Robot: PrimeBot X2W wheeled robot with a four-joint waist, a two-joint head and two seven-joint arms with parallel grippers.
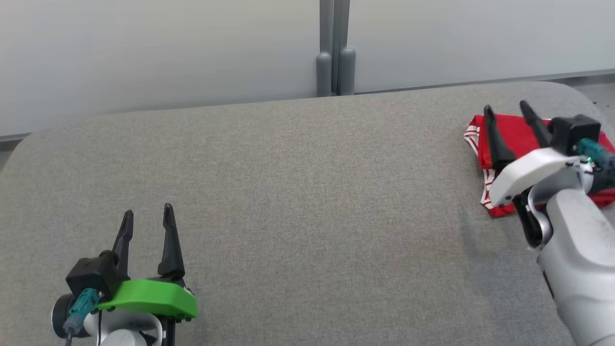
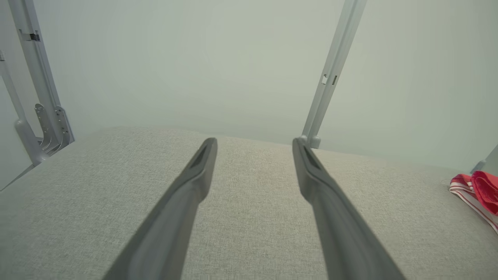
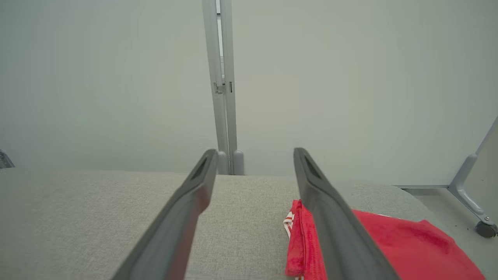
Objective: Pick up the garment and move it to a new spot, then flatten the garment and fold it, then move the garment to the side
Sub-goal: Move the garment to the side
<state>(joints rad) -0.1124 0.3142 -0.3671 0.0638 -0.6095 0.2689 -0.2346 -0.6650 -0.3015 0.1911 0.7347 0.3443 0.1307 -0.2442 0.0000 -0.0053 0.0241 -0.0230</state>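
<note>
Grey woven fabric covers the big table (image 1: 288, 192) from edge to edge, and almost all of it is bare, so nothing stands between the arms and their work. Behind it run pale partition panels (image 1: 144, 48), joined by a grey post (image 1: 335, 48) at the table's back edge. Over on the far right, the pale right forearm (image 1: 576, 250) reaches across towards the back corner. That's where we find the garment (image 1: 514, 134), red with white-striped trim, lying flat and compact near the table's right edge. It looks folded and parked at the side, so I'd judge the job is at or near its last step. The right gripper (image 1: 506, 106) hangs over the garment's left part with its fingers spread wide and nothing between them. From the right wrist view, one finger crosses the cloth's striped edge (image 3: 290, 221) and the other sits above bare table; whether either touches, I can't tell. The left gripper (image 1: 147, 210) hovers at the near left, well apart from the cloth, fingers parted and empty, probably just keeping clear. Smallest of all, a caster (image 3: 486, 229) sits on the floor beyond the corner.
</note>
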